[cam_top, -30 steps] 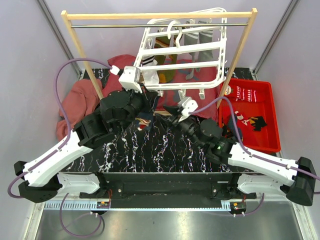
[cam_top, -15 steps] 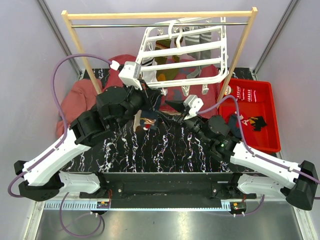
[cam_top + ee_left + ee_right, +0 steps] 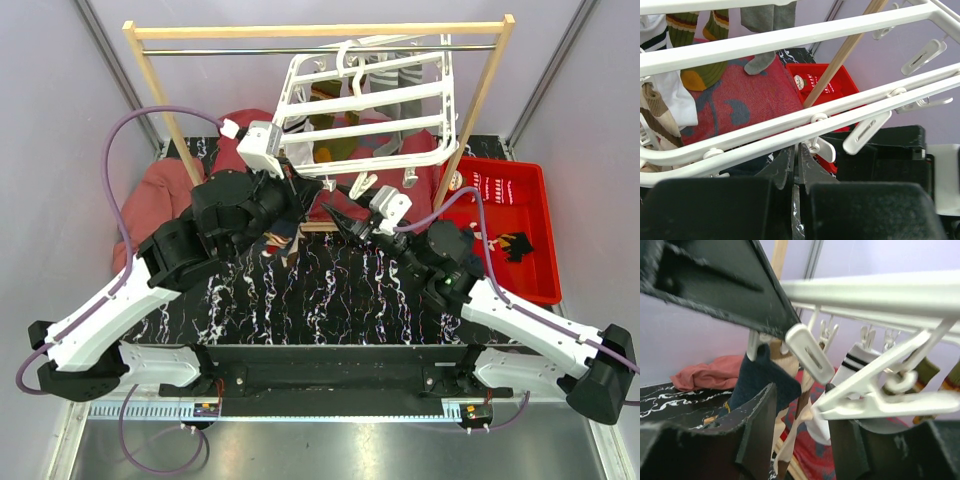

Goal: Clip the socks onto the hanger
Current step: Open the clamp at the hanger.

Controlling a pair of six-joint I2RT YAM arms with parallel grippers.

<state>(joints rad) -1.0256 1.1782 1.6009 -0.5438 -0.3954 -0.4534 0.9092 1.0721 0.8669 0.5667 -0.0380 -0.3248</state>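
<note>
Surface: black marbled table (image 3: 300, 300), grey walls around it, wooden rail (image 3: 320, 30) across the back. The hanger (image 3: 372, 108) has its hook on the rail, frame tipped with its near edge toward me, long bars running left to right. My left gripper (image 3: 796, 155) is clamped on the hanger at the near bar. My right gripper (image 3: 800, 412) has its fingers apart, with a white clip (image 3: 875, 401) end in the gap.

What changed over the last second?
The right claw reached forward and up to the hanger; a clip now sits between its open fingers. The left claw rose slightly and the hanger swung back. The left claw kept its hold on the hanger.
</note>
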